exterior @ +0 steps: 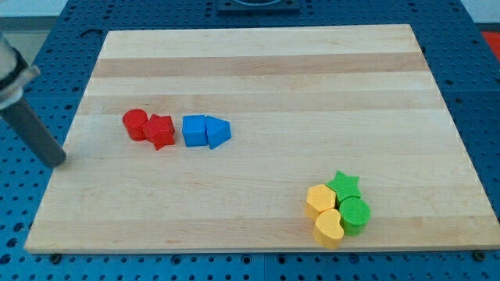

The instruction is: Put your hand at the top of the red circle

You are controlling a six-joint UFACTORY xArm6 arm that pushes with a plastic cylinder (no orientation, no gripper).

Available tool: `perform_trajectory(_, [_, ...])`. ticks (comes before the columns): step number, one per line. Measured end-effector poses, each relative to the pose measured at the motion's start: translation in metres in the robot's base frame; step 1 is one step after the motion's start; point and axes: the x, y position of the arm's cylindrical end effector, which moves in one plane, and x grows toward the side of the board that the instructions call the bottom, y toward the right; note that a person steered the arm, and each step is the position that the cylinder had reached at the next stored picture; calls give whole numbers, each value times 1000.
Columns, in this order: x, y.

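Nearest the camera, at the board's lower right, lies a cluster of four touching blocks: a yellow heart [329, 227] at the cluster's 6 o'clock, a yellow hexagon-like block [319, 200] at its 10 o'clock, a green star [344, 186] at its 12 o'clock and a green cylinder [355, 215] at its 3 o'clock. Well apart from these, toward 10 o'clock across the wooden board [266, 70], a row of four blocks runs from the view's left to its right. First comes the red circle [135, 124], a short red cylinder standing left of the board's centre. Touching it at its 4 o'clock is a red star [160, 131]. Just beside the star, at its 3 o'clock, sits a blue cube [194, 130], and a blue triangle [218, 133] touches the cube's 3 o'clock side. The dark rod enters from the view's upper left corner and slants down to the board's left edge, where the tip [59, 161] is moving. The tip lies at about 8 o'clock from the red circle, clearly apart from it and touching no block. The tool is a plain rod with no jaws, so it clamps nothing. A blue perforated surface [476, 117] surrounds the board on every side.
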Motion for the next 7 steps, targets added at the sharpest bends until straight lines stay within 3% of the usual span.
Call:
perform_trajectory(2, [-98,40])
perform_trajectory(3, [-116,90])
perform_trajectory(5, [-91,132])
perform_trajectory(7, [-88,124])
